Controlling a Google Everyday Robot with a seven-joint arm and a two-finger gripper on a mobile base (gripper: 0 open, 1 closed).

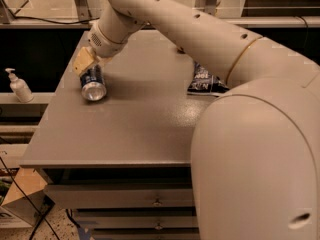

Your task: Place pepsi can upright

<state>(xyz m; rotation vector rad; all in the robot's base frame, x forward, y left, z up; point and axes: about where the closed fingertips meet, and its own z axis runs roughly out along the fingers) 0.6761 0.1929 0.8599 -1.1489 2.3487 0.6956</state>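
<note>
The pepsi can (93, 83) is small and blue with a shiny silver end facing the camera. It lies tilted on its side near the left edge of the grey table (130, 129). My gripper (86, 64) is at the can's upper end, with tan fingers (81, 60) closed around the can. The long white arm reaches in from the right over the table and hides part of the tabletop.
A blue-and-white crinkly snack bag (205, 81) lies on the table at the right, partly behind the arm. A white pump bottle (19, 86) stands on a shelf to the left. Drawers sit below the table's front edge. A cardboard box (22, 199) is on the floor.
</note>
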